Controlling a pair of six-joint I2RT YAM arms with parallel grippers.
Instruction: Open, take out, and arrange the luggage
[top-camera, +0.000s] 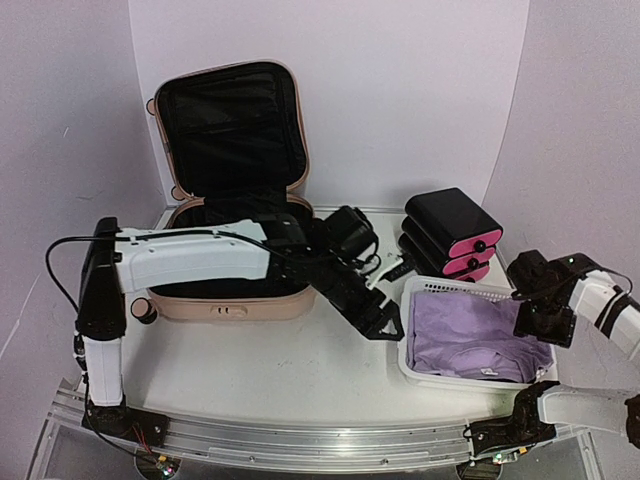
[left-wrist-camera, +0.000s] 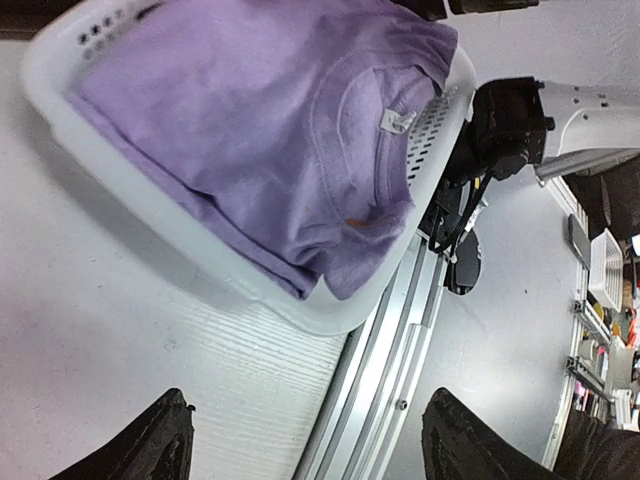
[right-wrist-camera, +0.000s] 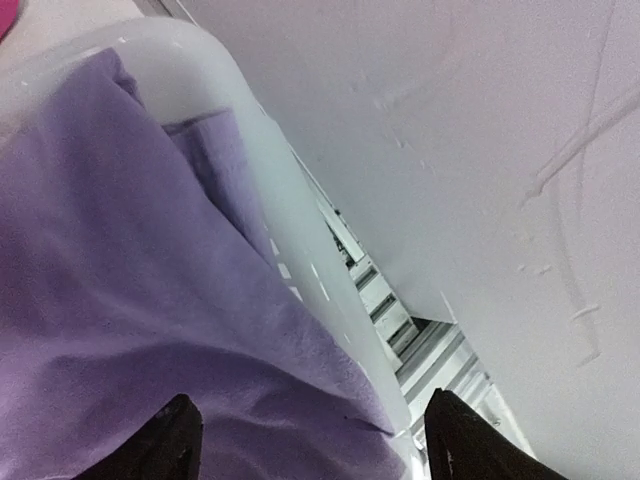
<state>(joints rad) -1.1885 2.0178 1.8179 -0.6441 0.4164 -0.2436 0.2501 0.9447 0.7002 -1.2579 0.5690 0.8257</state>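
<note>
Nearest, along the bottom of the top view, a metal rail (top-camera: 300, 445) crosses the white table (top-camera: 270, 370), and both arm bases sit on it. Just beyond, in the lower right of the frame, stands a white perforated basket (top-camera: 412, 352) with a folded purple shirt (top-camera: 470, 335) in it; the left wrist view shows the shirt's collar and a small white label (left-wrist-camera: 396, 121).

The left gripper (left-wrist-camera: 305, 450) hangs over bare table just left of the basket's near corner. Its two dark fingers are spread wide with nothing between them. The right gripper (right-wrist-camera: 310, 440) is over the right side of the basket, above the purple cloth. Its fingers are likewise spread apart; whether they touch the shirt cannot be told.

Behind the basket, at centre right, is a black-and-pink drawer box (top-camera: 452, 232), its stacked units tilted with the pink ends facing right.

Farthest back, in the upper left-centre, the luggage (top-camera: 230, 140) lies open. Its lid stands upright against the back wall, showing black lining. Its pale pink base rests on the table with a black wheel (top-camera: 145, 312) at the lower left corner. The left arm (top-camera: 190, 260) reaches across the base's opening, hiding most of the inside.
</note>
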